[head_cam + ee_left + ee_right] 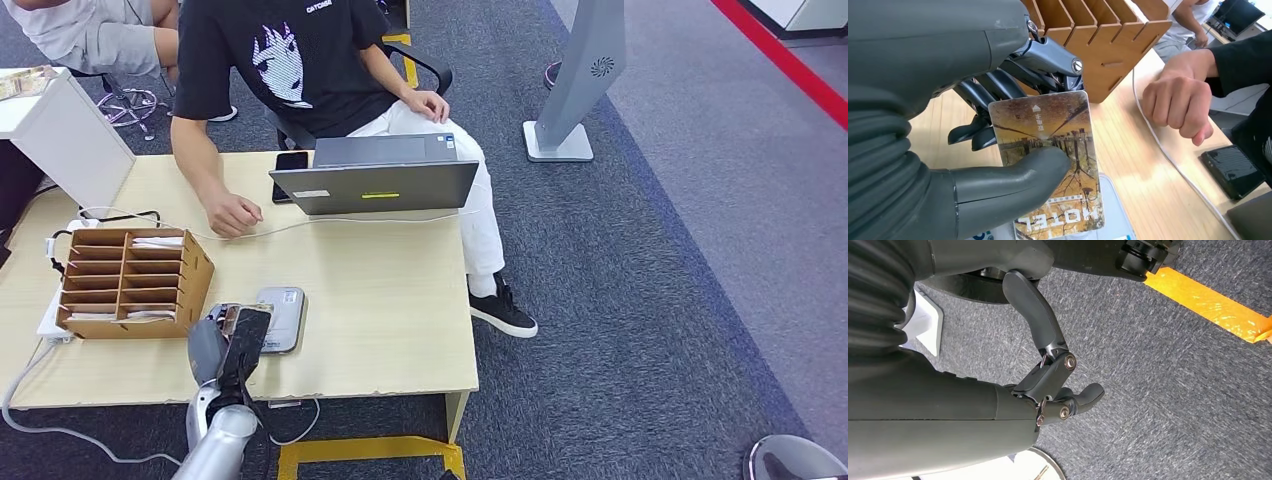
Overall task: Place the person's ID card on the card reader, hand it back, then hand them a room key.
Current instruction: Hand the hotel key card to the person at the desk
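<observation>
My left hand [236, 348] hovers over the near part of the wooden table [380, 300], thumb pressed on a card [1048, 120] that it pinches against its fingers. The card carries an autumn street picture and the word HOTEL. It is held just above the grey card reader [287, 316], whose pale surface [1120, 215] lies under the card's lower edge; whether they touch I cannot tell. The person's fist [232, 213] rests on the table beyond, also closed [1178, 100]. My right hand [1053, 385] hangs over grey carpet, fingers loosely bent, holding nothing.
A wooden slotted organizer [130, 280] with a few cards stands just left of the reader, close behind my fingers [1098, 45]. A laptop [375, 185], a black phone [290, 165] and a white cable [330, 222] lie near the seated person. A white box [70, 140] stands far left.
</observation>
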